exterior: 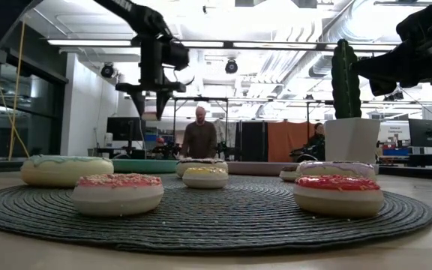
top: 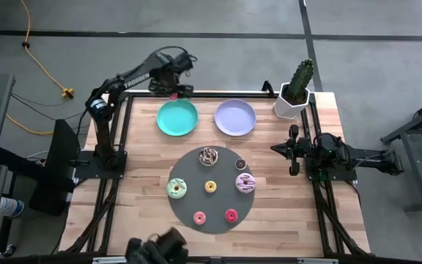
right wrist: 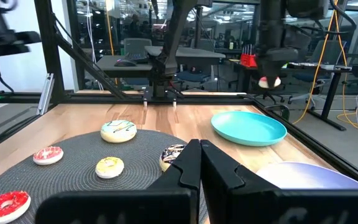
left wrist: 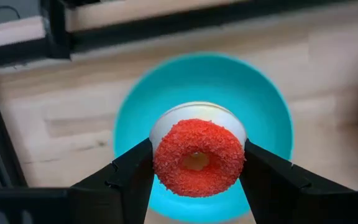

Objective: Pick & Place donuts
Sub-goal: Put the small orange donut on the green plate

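My left gripper hangs above the far edge of the teal plate and is shut on a small red-sprinkled donut with a white underside. It also shows in the right wrist view. Several donuts lie on the dark grey disc: chocolate-sprinkled, small brown, green-iced, yellow, pink-striped, pink and red. My right gripper waits shut and empty at the table's right edge. My left gripper pinches the red donut by two opposite sides of its outer rim between its two fingers. The fingers come from above, pointing down. The donut is lifted clear, sprinkled side toward the wrist camera, high over the teal plate.
A lilac plate lies right of the teal one. A cactus in a white pot stands at the far right corner. Black frame rails run along the table's edges. A person stands in the room beyond the table.
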